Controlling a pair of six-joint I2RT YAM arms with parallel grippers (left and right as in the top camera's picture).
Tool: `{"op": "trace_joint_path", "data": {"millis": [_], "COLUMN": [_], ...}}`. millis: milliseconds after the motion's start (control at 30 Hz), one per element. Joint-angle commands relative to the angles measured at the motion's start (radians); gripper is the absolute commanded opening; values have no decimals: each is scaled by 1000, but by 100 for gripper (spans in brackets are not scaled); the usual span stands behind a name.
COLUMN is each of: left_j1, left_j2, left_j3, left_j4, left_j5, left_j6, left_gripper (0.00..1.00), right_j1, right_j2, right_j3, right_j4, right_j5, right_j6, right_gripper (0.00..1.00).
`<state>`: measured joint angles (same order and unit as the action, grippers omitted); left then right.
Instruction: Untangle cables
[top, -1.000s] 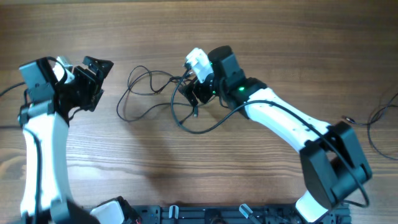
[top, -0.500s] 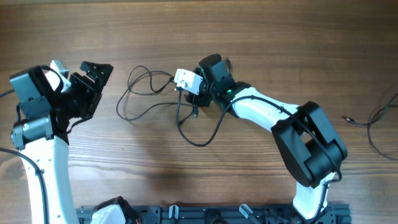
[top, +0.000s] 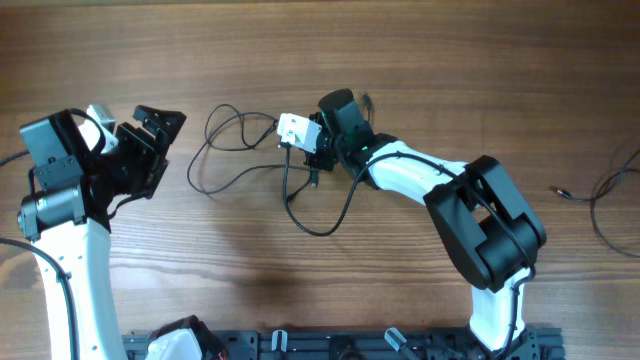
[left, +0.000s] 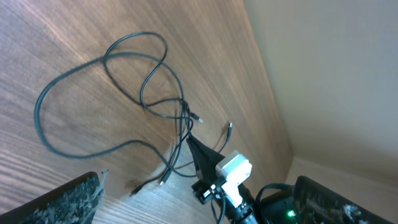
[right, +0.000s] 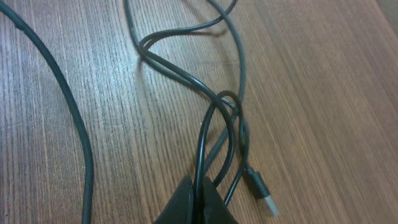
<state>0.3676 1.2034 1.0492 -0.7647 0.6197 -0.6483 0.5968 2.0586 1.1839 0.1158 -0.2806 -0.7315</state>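
Observation:
The cables (top: 240, 150) lie as a loose tangle of thin black loops on the wooden table, left of centre. In the right wrist view, my right gripper (right: 199, 190) is shut on one thin strand of the cables (right: 205, 134). A plug end (right: 264, 196) lies just to its right. From overhead my right gripper (top: 310, 158) sits at the tangle's right edge. My left gripper (top: 150, 140) is open and holds nothing, off to the left of the loops. Its wrist view looks across the cables (left: 143, 93) toward the right arm.
Another thin black cable (top: 610, 190) with a small plug (top: 560, 190) lies at the table's far right edge. A black rack (top: 340, 345) runs along the front edge. The right arm's white link (top: 420, 175) stretches over the table centre.
My right gripper has moved left into the tangle and shut on a strand, and its elbow has swung in. The left arm has shifted slightly and stays open.

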Motion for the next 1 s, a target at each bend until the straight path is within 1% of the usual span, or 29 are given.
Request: {"op": "trace_joint_path", "data": {"millis": [0, 100, 167, 333, 400, 433, 533, 633, 767, 833, 967], "left_j1": [-13, -31, -43, -97, -127, -153, -225, -323, -433, -474, -510], "left_j2": [5, 19, 26, 40, 40, 40, 41, 45, 87, 132, 254], "left_j3": [10, 10, 10, 10, 10, 9, 8, 8, 7, 7, 7], "left_j4": [-32, -78, -103, -153, -191, -219, -246, -224, -156, -118, -14], "left_j5": [8, 7, 7, -6, -69, -133, -257, -382, -533, -577, -585], "left_j6": [19, 19, 19, 10, -44, -106, -228, -351, -434, -466, -471], "left_gripper": [100, 100, 100, 100, 100, 100, 100, 99, 99, 99, 98], "right_j1": [-3, -4, -7, -14, -22, -29, -53, -64, -64, -64, -64], "right_j2": [14, 5, -12, -99, -135, -151, -190, -229, -259, -261, -261], "right_j3": [-4, -4, -4, -4, -4, -4, -4, -4, -4, -4, -4], "right_j4": [2, 14, 14, -10, -28, -39, -82, -156, -233, -259, -306], "right_j5": [-2, 59, 93, 215, 264, 280, 280, 280, 254, 206, 177], "right_j6": [2, 86, 116, 224, 296, 341, 461, 514, 526, 527, 579], "right_gripper": [4, 4, 4, 4, 4, 4, 4, 4, 4, 4, 4]}}
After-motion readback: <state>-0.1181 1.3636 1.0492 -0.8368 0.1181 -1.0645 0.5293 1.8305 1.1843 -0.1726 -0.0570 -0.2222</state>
